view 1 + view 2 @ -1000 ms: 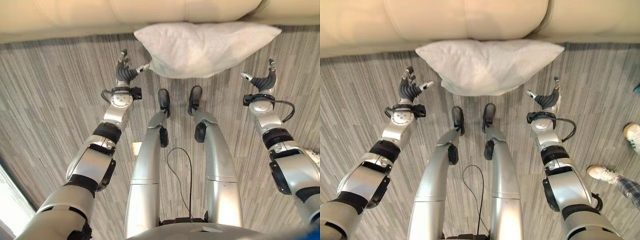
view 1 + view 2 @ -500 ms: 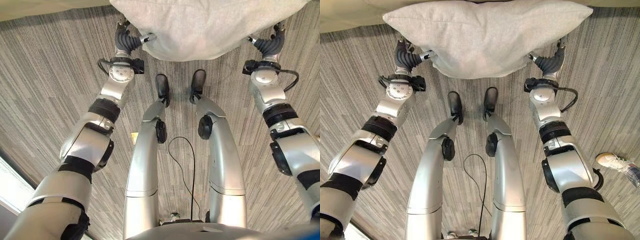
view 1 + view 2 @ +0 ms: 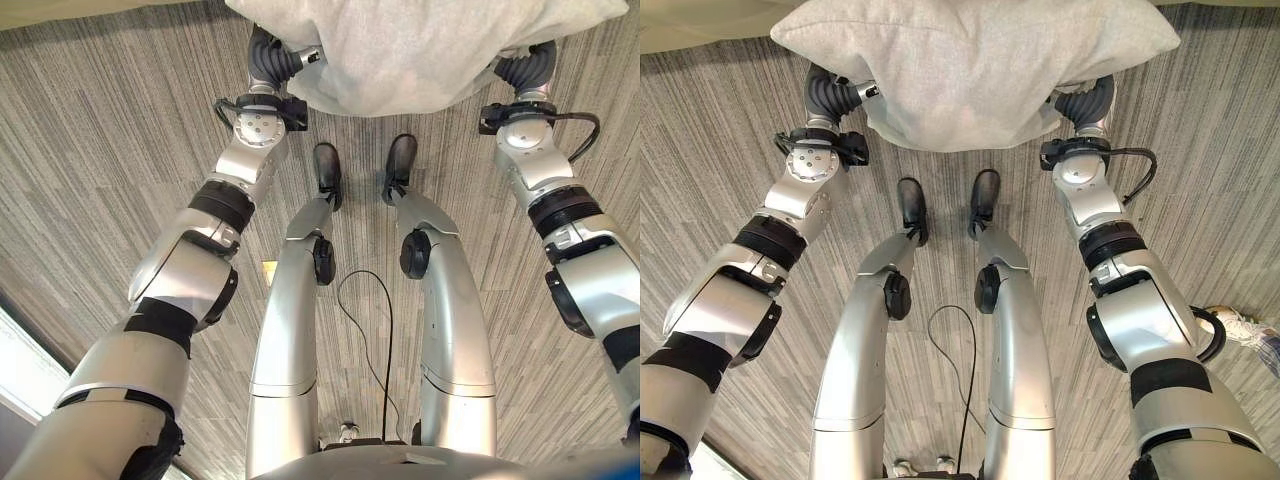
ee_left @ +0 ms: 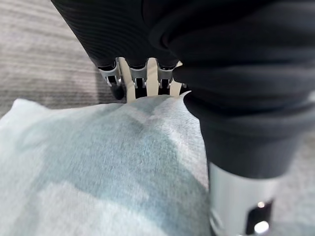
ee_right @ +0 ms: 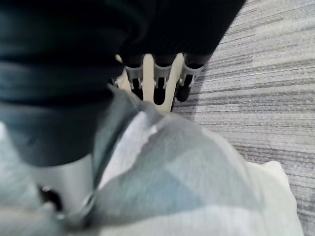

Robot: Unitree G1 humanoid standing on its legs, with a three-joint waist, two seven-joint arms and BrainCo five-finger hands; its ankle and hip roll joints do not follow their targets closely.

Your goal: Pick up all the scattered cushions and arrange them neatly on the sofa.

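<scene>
Reaching fwd, left hand point(image 3: 832, 94) and right hand point(image 3: 1087, 103) sit at opposite ends of a pale grey cushion point(image 3: 970, 60), tucked under its edges. Fingers point(image 4: 139, 78) partly hidden by fabric, so can't tell if clamped. Cushion above striped grey carpet point(image 3: 720, 150), by sofa point(image 3: 680, 28).

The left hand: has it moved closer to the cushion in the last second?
Yes. The left hand, a second ago apart from the cushion on the carpet, now presses against its edge.

The cushion point(image 3: 970, 60) blocks the top centre of the frame; bare carpet point(image 3: 710, 150) lies open on either side.
</scene>
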